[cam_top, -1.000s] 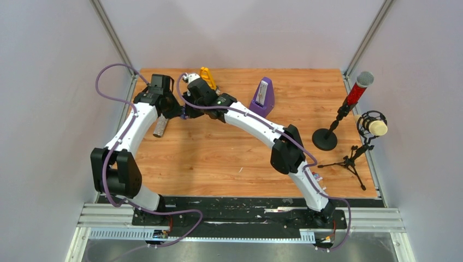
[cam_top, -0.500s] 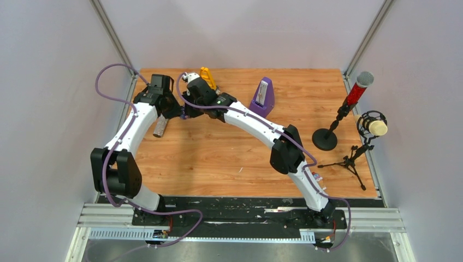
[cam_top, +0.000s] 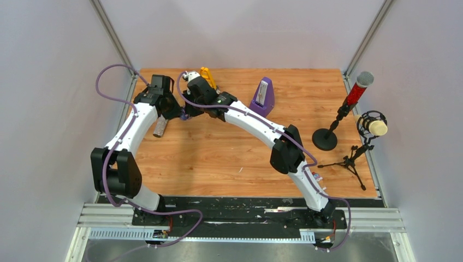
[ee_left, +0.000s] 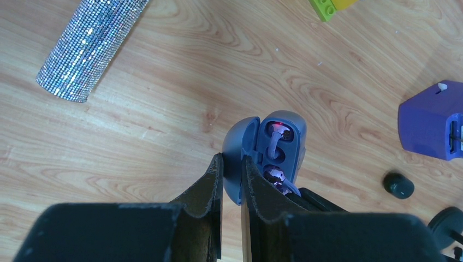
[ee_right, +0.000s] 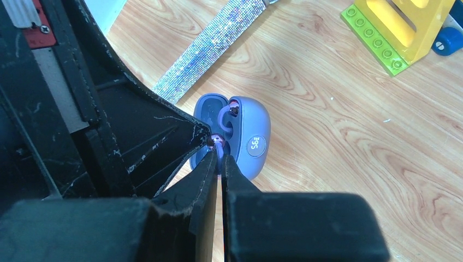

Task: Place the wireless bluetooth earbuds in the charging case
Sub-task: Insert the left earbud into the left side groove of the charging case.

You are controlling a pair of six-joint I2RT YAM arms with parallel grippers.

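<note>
The charging case (ee_left: 281, 143) is a blue-purple oval with its lid (ee_left: 239, 146) swung open, held above the wooden table. It also shows in the right wrist view (ee_right: 255, 143), with a lit number on its front. My left gripper (ee_left: 232, 164) is shut on the lid. One lilac earbud (ee_left: 274, 135) sits in the far socket. My right gripper (ee_right: 221, 159) is shut on the second lilac earbud (ee_right: 218, 143) and holds it at the near socket. In the top view both grippers (cam_top: 187, 112) meet at the back left and hide the case.
A glittery silver strip (ee_left: 90, 46) lies left of the case. A yellow and green brick block (ee_right: 404, 33) and a purple metronome (cam_top: 262, 97) stand behind and to the right. A small black knob (ee_left: 398, 185) lies near the metronome. Two microphones on stands (cam_top: 349, 109) are at the far right.
The right gripper has hardly moved. The left arm has not visibly moved.
</note>
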